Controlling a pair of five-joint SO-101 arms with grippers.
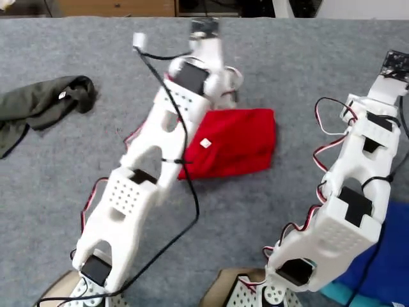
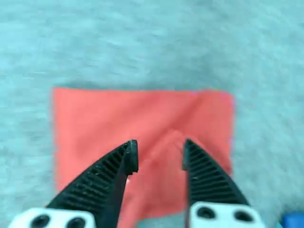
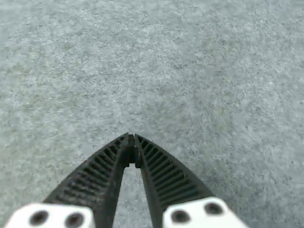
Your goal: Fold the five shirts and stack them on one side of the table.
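A folded red shirt (image 1: 236, 142) lies near the middle of the grey table, with a small white tag showing. The left arm stretches over its left edge. In the left wrist view my left gripper (image 2: 159, 153) hangs open above the red shirt (image 2: 142, 118), nothing between its fingers. A dark green shirt (image 1: 45, 102) lies crumpled at the table's left side. A blue shirt (image 1: 383, 262) lies at the front right corner, partly under the right arm. My right gripper (image 3: 132, 148) is shut and empty above bare grey cloth.
The grey table cover (image 1: 300, 57) is bare at the back right. A teal piece of cloth (image 1: 339, 295) peeks out beside the blue shirt. Black cables (image 1: 185, 192) trail along the left arm.
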